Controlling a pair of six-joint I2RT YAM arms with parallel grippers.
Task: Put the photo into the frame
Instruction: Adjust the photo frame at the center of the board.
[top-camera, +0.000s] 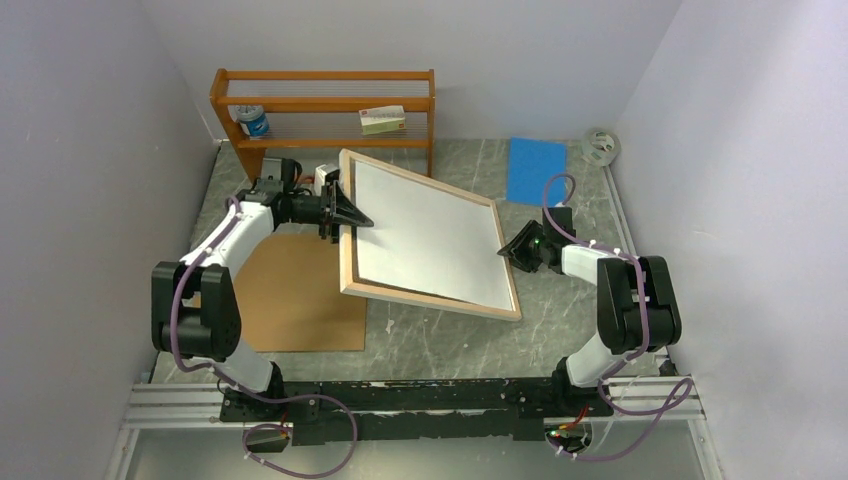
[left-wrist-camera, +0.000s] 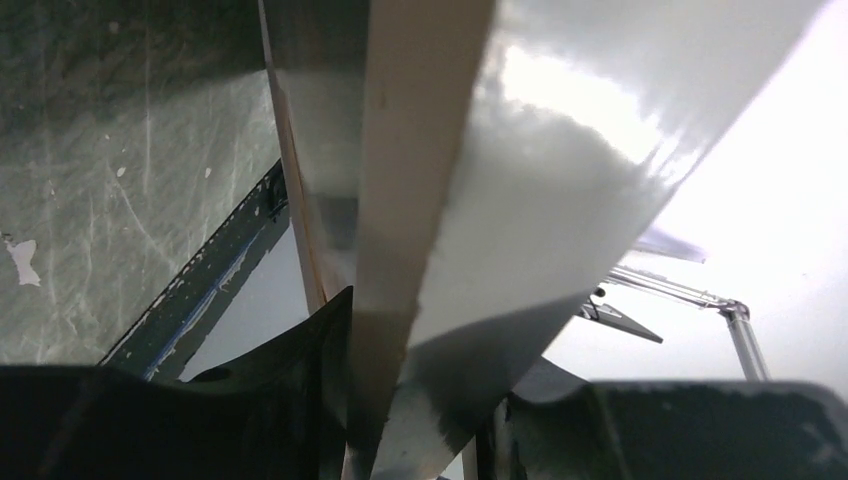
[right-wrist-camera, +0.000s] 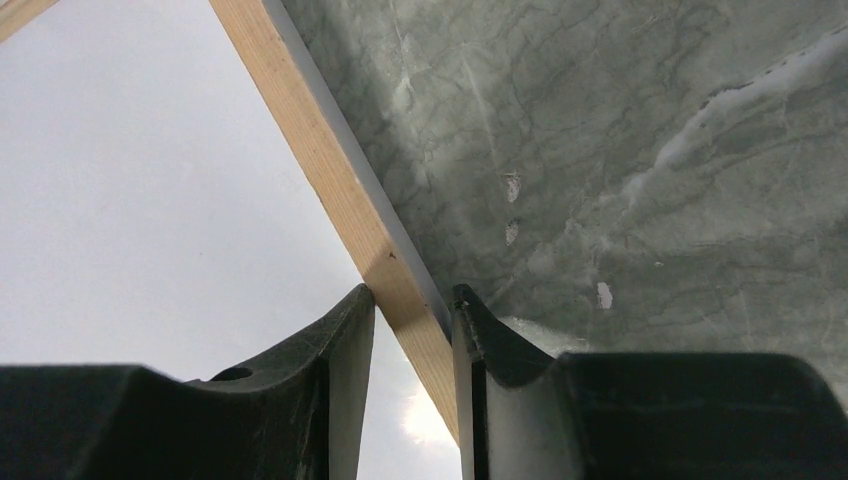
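Observation:
The frame (top-camera: 430, 300) is held wood side up over the middle of the table, its left end raised, turned at an angle. Inside it rests the photo (top-camera: 425, 235), its plain white reverse facing up. My left gripper (top-camera: 350, 220) is shut on the frame's left rail. In the left wrist view the rail's wood face (left-wrist-camera: 400, 200) and glossy white side (left-wrist-camera: 560, 170) both pass between the fingers of the left gripper (left-wrist-camera: 420, 385). My right gripper (top-camera: 510, 250) holds the right rail. The right wrist view has that rail (right-wrist-camera: 330, 170) running slantwise through the right gripper (right-wrist-camera: 412, 300), touching both fingers.
A brown backing board (top-camera: 290, 295) lies flat under my left arm. An orange shelf rack (top-camera: 325, 105) at the back holds a tin (top-camera: 255, 122) and a small box (top-camera: 382, 120). A blue pad (top-camera: 536, 170) and a tape roll (top-camera: 600, 147) sit back right. Walls close in on both sides.

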